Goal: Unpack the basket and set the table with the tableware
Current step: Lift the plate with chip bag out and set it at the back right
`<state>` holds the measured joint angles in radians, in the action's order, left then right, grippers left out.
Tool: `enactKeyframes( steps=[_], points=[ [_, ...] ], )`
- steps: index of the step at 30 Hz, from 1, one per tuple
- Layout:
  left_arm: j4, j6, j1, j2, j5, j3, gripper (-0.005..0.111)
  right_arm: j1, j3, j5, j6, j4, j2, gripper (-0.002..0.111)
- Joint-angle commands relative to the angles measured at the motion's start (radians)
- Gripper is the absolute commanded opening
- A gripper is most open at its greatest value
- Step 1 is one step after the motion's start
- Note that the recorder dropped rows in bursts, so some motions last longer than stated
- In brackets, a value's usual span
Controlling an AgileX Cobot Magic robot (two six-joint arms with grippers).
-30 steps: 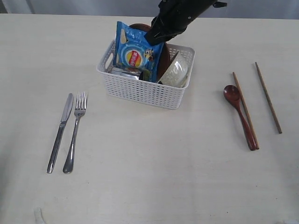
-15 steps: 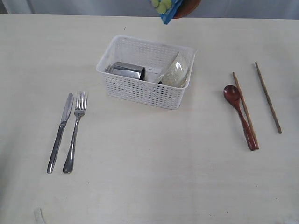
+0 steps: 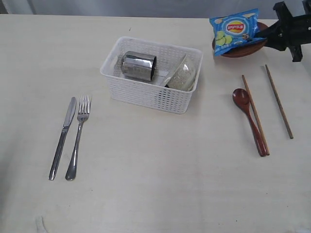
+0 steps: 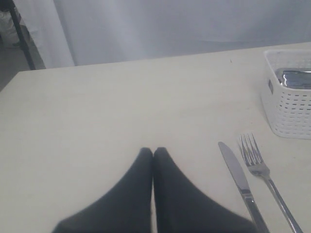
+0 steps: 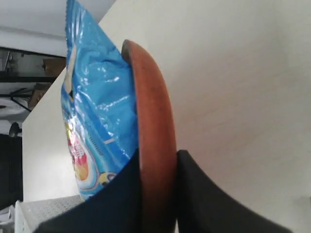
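Observation:
My right gripper point(image 3: 270, 38) is shut on the rim of the small brown plate point(image 3: 241, 50) at the table's far right. A blue snack bag point(image 3: 234, 29) lies on the plate. Up close, the plate point(image 5: 154, 141) sits edge-on between the right gripper point(image 5: 158, 156) fingers, the bag point(image 5: 95, 116) against its face. The white basket point(image 3: 146, 96) holds a steel cup point(image 3: 139, 66) on its side and a tilted pale bowl point(image 3: 182, 75). Knife point(image 3: 62, 137) and fork point(image 3: 78, 135) lie left; spoon point(image 3: 250, 119) and two chopsticks point(image 3: 255, 115) lie right. My left gripper point(image 4: 153, 151) is shut and empty.
The pale table point(image 3: 160, 170) stretches wide in front of the basket. In the left wrist view the knife point(image 4: 237, 174), fork point(image 4: 259, 167) and a basket corner point(image 4: 291, 114) lie beside the gripper. A grey curtain runs behind the table's far edge.
The right gripper lifted the plate and snack bag out of the basket, up out of view, then carried them down to the far right. The cup in the basket has shifted and now shows fully.

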<state>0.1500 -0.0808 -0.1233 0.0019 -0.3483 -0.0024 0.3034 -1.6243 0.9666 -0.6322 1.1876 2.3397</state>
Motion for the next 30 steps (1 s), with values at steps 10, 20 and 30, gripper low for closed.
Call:
enactKeyframes(
  steps=[10,20,30],
  points=[
    [-0.002,-0.002,-0.005,-0.002,0.001,0.002,0.0,0.018,-0.003,-0.116,-0.065,0.027,0.052,0.046],
    [0.003,-0.002,-0.005,-0.002,0.001,0.002,0.0,0.075,-0.073,0.004,-0.149,0.014,0.044,0.046],
    [0.003,-0.002,-0.005,-0.002,0.001,0.002,0.0,0.175,-0.085,0.071,-0.01,-0.19,0.004,0.046]
  ],
)
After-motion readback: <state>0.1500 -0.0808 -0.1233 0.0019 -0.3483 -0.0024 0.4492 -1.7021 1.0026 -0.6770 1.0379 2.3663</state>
